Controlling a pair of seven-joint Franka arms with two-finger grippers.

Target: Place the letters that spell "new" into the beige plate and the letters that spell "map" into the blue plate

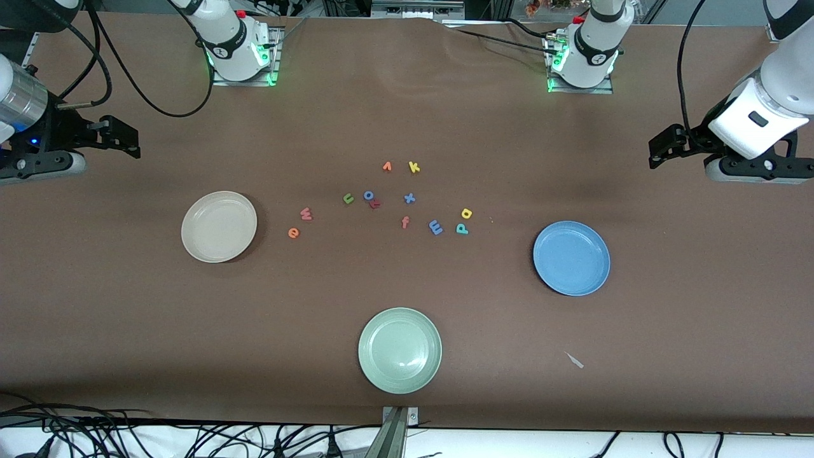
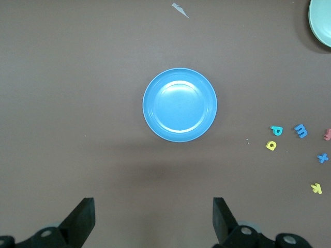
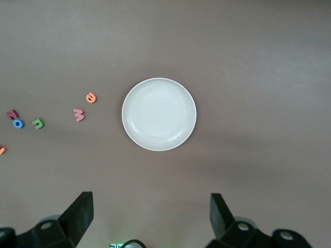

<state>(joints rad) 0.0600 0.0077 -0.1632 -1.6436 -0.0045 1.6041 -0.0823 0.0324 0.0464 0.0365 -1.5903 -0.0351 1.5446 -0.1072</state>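
The beige plate [image 1: 219,226] [image 3: 159,114] lies toward the right arm's end of the table, with the orange e [image 1: 293,233] [image 3: 91,97], pinkish w [image 1: 306,214] and green n [image 1: 348,198] beside it. The blue plate [image 1: 571,257] [image 2: 179,105] lies toward the left arm's end, and the blue m [image 1: 435,227] [image 2: 301,130], teal p [image 1: 462,229] and yellow a [image 1: 466,213] are close by it. My right gripper [image 1: 130,141] [image 3: 150,217] hangs open and empty over the table's end. My left gripper [image 1: 658,149] [image 2: 154,219] hangs the same way at its own end.
A pale green plate [image 1: 399,350] sits nearest the front camera. Among the letters lie a blue o [image 1: 369,195], blue x [image 1: 409,198], orange-red f [image 1: 405,222], orange v [image 1: 386,166] and yellow k [image 1: 414,167]. A small pale scrap [image 1: 574,360] lies near the blue plate.
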